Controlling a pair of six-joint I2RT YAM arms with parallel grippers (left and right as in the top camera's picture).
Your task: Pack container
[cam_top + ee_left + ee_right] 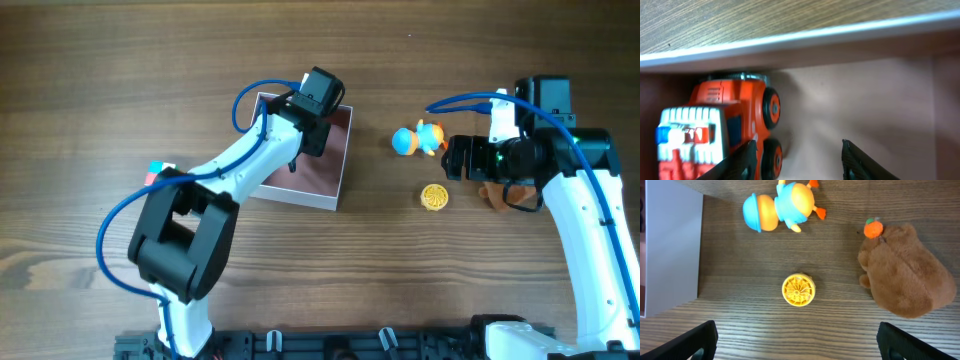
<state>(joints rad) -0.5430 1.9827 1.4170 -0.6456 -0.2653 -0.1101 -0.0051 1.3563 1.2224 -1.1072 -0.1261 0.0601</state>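
Black fingers of the left gripper [796, 150], apart, hang inside the container [815, 37] left of table centre, just beside a red toy truck [725, 125], so lifting straight up should avoid nudging it; the right gripper [796, 330], also spread, hovers over a yellow disc [798, 290].

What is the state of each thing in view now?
container: lidless, holds a toy truck.
toy truck: inside container, by its wall, ungripped.
duck toy: lying on table, outside.
yellow disc: flat on table, outside.
brown plush toy: on table, outside.
left gripper: jaws open, empty, over container floor.
right gripper: jaws open, empty, above table.
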